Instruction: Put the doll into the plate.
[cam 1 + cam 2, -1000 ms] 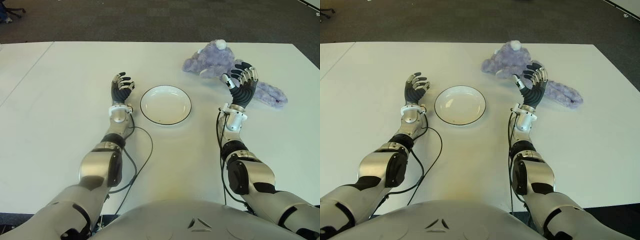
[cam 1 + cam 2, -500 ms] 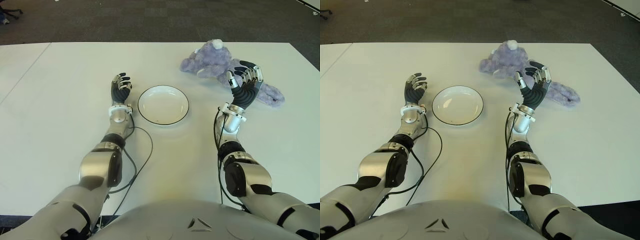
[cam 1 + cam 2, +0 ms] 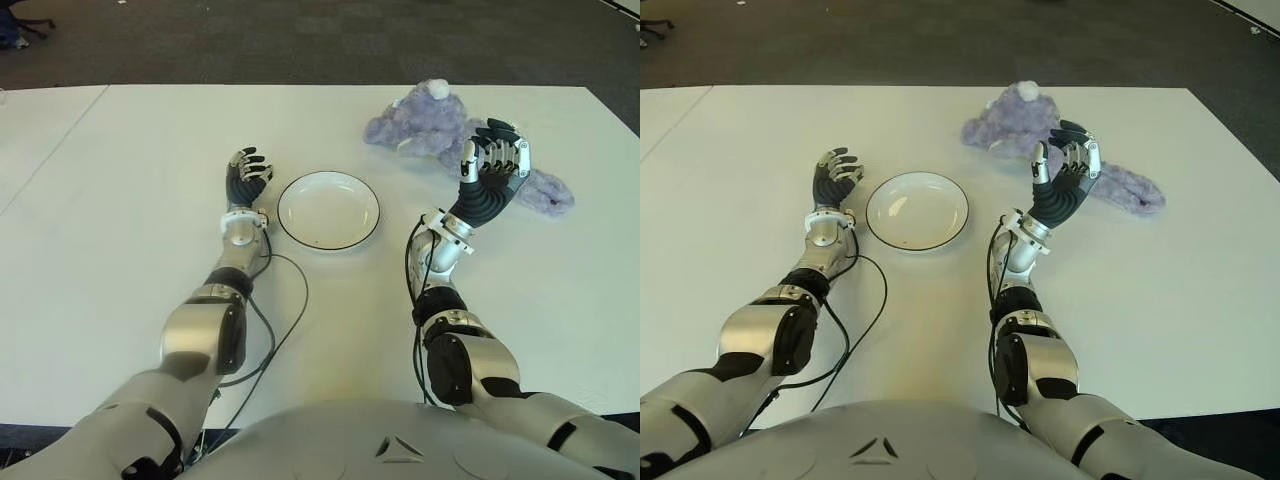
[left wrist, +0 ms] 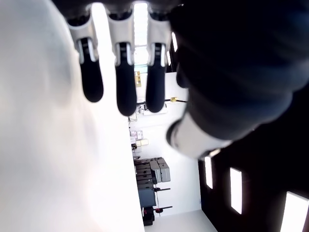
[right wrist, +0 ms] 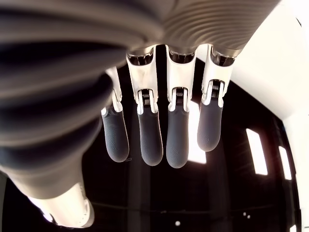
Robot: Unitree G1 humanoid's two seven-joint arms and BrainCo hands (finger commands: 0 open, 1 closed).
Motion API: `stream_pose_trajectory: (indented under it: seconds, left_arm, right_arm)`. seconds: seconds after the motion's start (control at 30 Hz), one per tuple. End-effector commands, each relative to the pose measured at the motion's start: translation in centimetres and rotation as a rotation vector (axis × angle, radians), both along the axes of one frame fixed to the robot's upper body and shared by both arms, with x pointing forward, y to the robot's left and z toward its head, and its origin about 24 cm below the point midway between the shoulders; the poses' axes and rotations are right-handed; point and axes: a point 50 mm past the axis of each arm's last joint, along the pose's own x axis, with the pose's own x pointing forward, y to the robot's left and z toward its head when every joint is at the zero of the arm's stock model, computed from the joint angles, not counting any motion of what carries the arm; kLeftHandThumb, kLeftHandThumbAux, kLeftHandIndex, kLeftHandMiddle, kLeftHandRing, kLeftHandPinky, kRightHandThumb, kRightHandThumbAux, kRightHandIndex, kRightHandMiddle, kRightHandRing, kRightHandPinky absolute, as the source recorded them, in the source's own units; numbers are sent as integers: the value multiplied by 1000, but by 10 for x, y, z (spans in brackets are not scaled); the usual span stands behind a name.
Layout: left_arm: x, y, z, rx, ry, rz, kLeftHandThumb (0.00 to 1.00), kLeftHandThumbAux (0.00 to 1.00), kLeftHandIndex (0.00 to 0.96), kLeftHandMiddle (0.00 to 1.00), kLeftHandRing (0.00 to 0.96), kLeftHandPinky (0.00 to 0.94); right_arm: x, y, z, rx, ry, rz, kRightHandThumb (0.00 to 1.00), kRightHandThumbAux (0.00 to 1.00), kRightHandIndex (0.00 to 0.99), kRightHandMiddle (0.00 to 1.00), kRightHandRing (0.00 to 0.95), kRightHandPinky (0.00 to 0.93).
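Right hand is up in front of the purple plush doll, fingers loosely curved and spread, gripping nothing. The doll lies flat on the white table, long axis running from far-left to near-right, past the hand. Left hand sits just left of the plate, fingers relaxed, empty. Nothing in the plate.

Colours on the table
The doll was lilac, the plate white with a dark rim, the table white.
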Motion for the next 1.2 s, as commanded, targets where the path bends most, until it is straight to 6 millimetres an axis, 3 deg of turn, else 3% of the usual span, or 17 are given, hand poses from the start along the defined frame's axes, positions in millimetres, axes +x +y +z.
stream_pose_trajectory:
  seconds: [0.03,0.37,0.57,0.93,1.0,1.2]
  left_arm:
    - [-68,-3,-79,-55,392,32,431,875,245,345,368,407]
    - [-67,-4,-79,-43,394,31,397,862,247,343,374,401]
    - [-68,-3,-80,-50,402,31,397,867,243,340,368,387]
    - [-67,-4,-79,-74,391,41,398,861,236,342,372,401]
    - [-67,-4,-79,-73,396,40,394,863,231,343,372,400]
    - [-67,-4,-79,-56,399,30,367,879,224,340,367,401]
  right_arm:
    - [0,-7,-15,30,108,-30,298,752,401,393,398,382]
    - [12,-12,-9,-1,136,-10,294,719,331,348,324,298]
    - [29,-28,1,-52,192,0,327,702,329,327,299,276]
    - [50,-47,39,-199,171,-31,424,769,356,270,208,147]
    - [52,-52,43,-236,178,-34,420,772,361,257,189,115]
    - [58,-74,57,-380,240,-54,254,766,276,146,85,6]
